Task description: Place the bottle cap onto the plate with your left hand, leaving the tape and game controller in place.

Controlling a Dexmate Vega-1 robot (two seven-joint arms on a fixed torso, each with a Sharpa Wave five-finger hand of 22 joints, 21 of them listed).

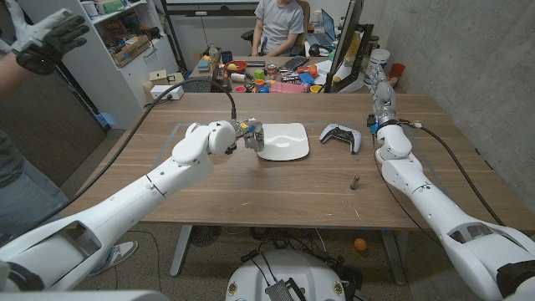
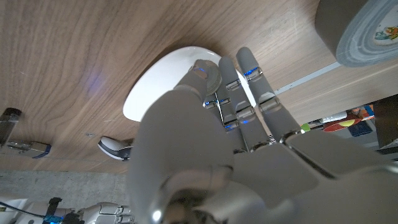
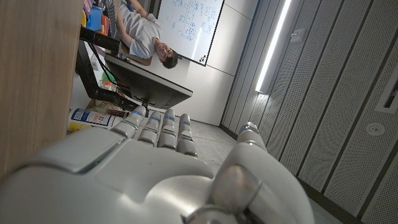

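My left hand (image 1: 245, 135) hovers at the left rim of the white plate (image 1: 284, 142), fingers held together over the rim (image 2: 155, 81). Its thumb presses against the fingertips (image 2: 208, 71) in a pinch, and the bottle cap is hidden inside it. The grey tape roll (image 2: 364, 34) lies close beside this hand, on the side away from the plate. A white game controller (image 1: 341, 135) sits just right of the plate, also seen as the controller (image 2: 115, 148). My right hand (image 1: 383, 94) stands upright at the table's far right edge, fingers side by side, holding nothing.
A small dark object (image 1: 354, 181) lies on the table in front of the controller. Behind the table stand a cluttered desk (image 1: 267, 77) and a seated person (image 1: 280, 23). A person's gloved hand (image 1: 48, 38) is raised at the far left.
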